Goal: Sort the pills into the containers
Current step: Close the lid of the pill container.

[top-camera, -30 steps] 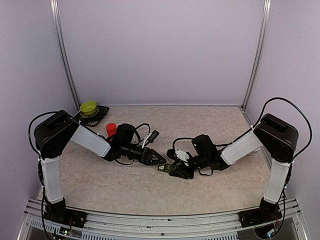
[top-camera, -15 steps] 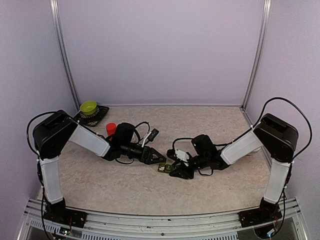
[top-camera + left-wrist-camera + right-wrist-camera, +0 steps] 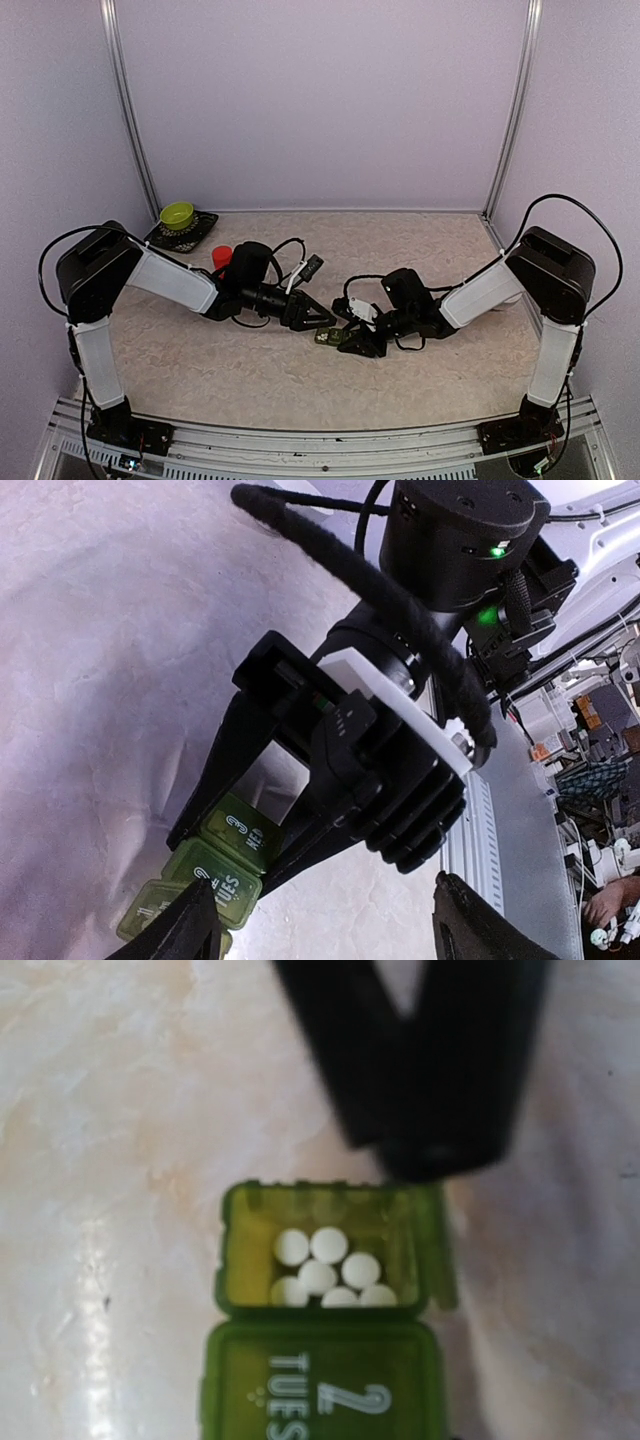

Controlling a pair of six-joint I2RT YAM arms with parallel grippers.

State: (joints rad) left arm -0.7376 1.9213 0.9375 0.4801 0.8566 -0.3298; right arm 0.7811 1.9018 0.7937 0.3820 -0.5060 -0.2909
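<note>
The containers (image 3: 328, 336) are a green strip lying mid-table between the two arms. In the right wrist view the end compartment (image 3: 322, 1250) stands open with several white pills (image 3: 325, 1272) inside. The lid next to it, marked TUES (image 3: 320, 1390), is closed. My right gripper (image 3: 352, 340) is shut on the containers, its fingers either side of the WED compartment (image 3: 240, 830). My left gripper (image 3: 335, 940) is open, one fingertip (image 3: 195, 928) right by the strip's open end. Its dark fingers (image 3: 420, 1080) hang just beyond the open compartment.
A red bottle (image 3: 222, 257) stands behind the left arm's wrist. A green bowl (image 3: 177, 214) sits on a dark mat (image 3: 192, 232) in the back left corner. The cell's walls close in the table at the back and both sides.
The left arm has lifted its gripper a little. The right arm and the strip have stayed put.
</note>
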